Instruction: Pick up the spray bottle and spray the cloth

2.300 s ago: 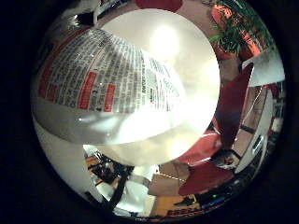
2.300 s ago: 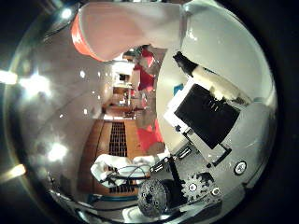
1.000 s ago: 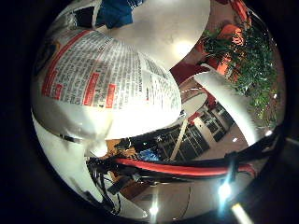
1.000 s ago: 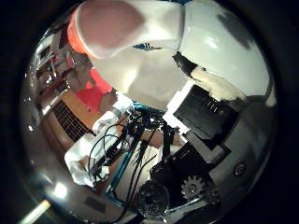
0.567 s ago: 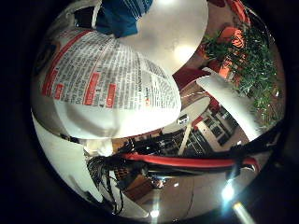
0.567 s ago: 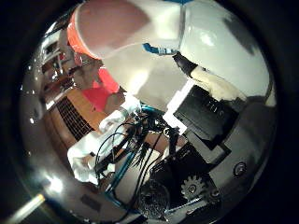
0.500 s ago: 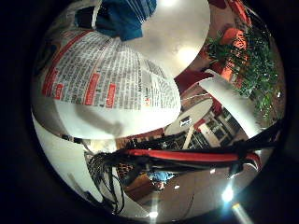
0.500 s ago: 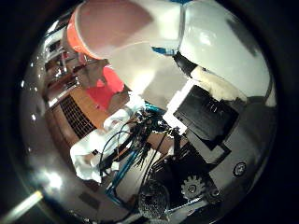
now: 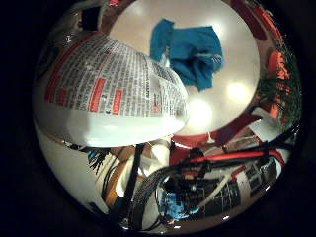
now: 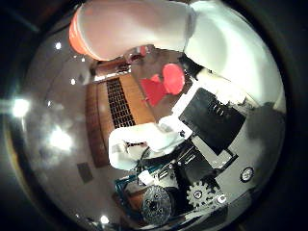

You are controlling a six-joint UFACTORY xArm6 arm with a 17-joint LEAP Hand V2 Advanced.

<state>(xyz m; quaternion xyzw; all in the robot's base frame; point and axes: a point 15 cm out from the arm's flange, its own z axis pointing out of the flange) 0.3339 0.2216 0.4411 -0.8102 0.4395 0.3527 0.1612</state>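
One spray bottle (image 9: 103, 98) in hand (image 10: 211, 120), one blue cloth (image 9: 190, 52) — table (image 9: 232, 29)

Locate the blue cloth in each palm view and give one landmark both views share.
Little finger side palm view: the blue cloth lies crumpled on the white table, beyond the spray bottle.
Thumb side palm view: the cloth is not in it.
Shared landmark: the white spray bottle, close against the palm in both.

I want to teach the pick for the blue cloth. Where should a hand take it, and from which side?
Take the blue cloth at its raised, crumpled folds near the middle, coming from above. It lies bunched on the pale round table, so the folds give something to pinch, while the edges seem flat. The hand is now shut on the spray bottle.
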